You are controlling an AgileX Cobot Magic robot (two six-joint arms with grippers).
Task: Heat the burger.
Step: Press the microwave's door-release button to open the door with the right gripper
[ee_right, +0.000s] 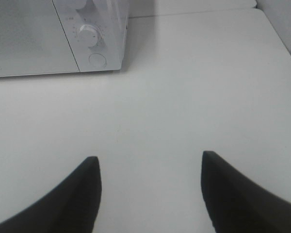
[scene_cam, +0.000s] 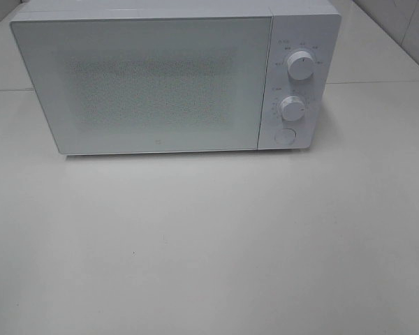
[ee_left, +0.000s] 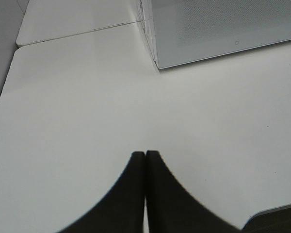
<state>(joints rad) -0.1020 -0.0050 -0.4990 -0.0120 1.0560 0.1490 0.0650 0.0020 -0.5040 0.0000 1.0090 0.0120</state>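
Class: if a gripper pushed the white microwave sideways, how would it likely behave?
Probably heavy: the microwave is a big rigid box. Unlikely to tip, being wide and low. It may slide on the smooth table.

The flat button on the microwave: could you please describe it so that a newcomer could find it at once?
A white microwave stands at the back of the table. On the narrow panel at its right end, the button sits lowest, under two knobs. It is a flat disc, while the knobs stick out and have dial marks.
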